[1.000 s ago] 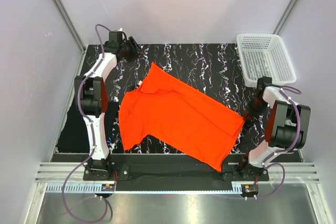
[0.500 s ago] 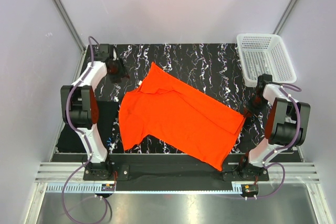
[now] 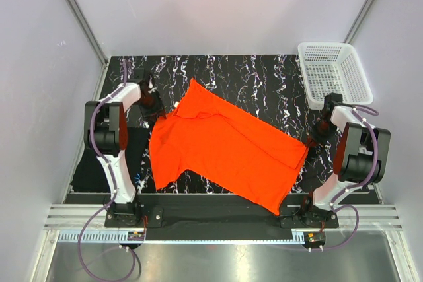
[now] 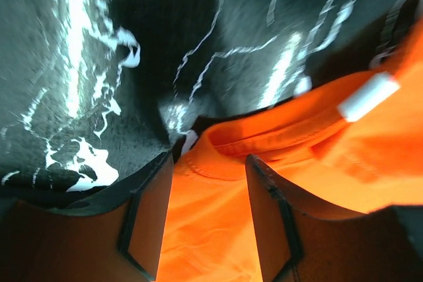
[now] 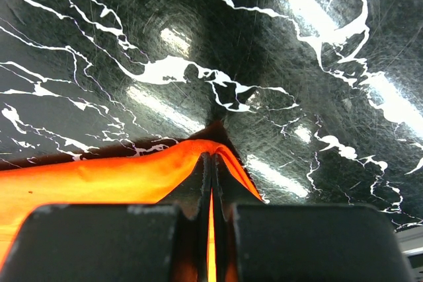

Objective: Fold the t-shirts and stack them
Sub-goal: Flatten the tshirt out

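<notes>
The orange-red t-shirt (image 3: 225, 146) lies spread at a slant on the marbled mat (image 3: 264, 80). My left gripper (image 3: 154, 105) is at the shirt's left shoulder beside the collar. In the left wrist view it (image 4: 210, 163) is open, with orange cloth (image 4: 211, 229) between the fingers and the collar's white label (image 4: 370, 96) to the right. My right gripper (image 3: 313, 138) is at the shirt's right corner. In the right wrist view it (image 5: 211, 158) is shut on a raised pinch of orange cloth (image 5: 132, 176). The folded black t-shirt (image 3: 89, 170) lies at the left, partly behind my left arm.
A white mesh basket (image 3: 301, 64) stands at the back right corner of the mat. Grey walls close in on both sides. A metal rail (image 3: 218, 219) with the arm bases runs along the near edge.
My left gripper has swung from the back left corner of the mat down to the shirt's collar area. The right gripper and the shirt have stayed in place.
</notes>
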`<action>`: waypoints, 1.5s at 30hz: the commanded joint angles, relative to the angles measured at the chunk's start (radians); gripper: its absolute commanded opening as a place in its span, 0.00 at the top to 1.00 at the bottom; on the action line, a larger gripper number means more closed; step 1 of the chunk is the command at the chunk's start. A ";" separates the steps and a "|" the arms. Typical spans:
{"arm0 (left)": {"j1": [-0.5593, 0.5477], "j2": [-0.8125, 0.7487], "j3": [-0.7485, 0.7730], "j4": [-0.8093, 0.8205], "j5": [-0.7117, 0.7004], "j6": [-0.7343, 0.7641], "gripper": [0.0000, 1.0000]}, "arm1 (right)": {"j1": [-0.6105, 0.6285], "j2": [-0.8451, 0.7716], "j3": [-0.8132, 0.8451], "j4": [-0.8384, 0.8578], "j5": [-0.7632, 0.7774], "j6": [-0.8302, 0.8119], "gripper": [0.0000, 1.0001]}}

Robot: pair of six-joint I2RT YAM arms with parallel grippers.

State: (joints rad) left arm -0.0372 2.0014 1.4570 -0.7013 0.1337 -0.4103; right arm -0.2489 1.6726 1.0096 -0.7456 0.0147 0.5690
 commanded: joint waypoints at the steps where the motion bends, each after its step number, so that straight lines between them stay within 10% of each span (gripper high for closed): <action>1: -0.015 0.007 -0.018 -0.003 -0.020 0.027 0.48 | 0.000 0.007 0.021 0.025 -0.004 -0.012 1.00; 5: -0.020 0.033 -0.011 0.000 -0.011 0.025 0.54 | 0.000 0.016 0.024 0.029 -0.007 -0.009 1.00; 11: -0.021 0.010 0.003 0.005 -0.080 0.028 1.00 | 0.000 0.019 0.017 0.032 -0.001 -0.011 1.00; 23: -0.018 -0.296 -0.247 0.181 -0.366 -0.170 1.00 | 0.000 0.016 0.014 0.028 0.021 -0.012 1.00; 36: 0.009 -0.184 -0.119 0.068 -0.270 -0.120 0.87 | -0.001 0.032 0.046 0.018 0.068 -0.014 1.00; 45: -0.030 -0.266 -0.058 0.069 -0.292 -0.001 0.45 | 0.000 0.061 0.121 0.011 0.057 -0.058 1.00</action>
State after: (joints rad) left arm -0.0410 1.8187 1.3312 -0.6601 -0.1360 -0.4774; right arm -0.2489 1.7256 1.0691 -0.7345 0.0334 0.5461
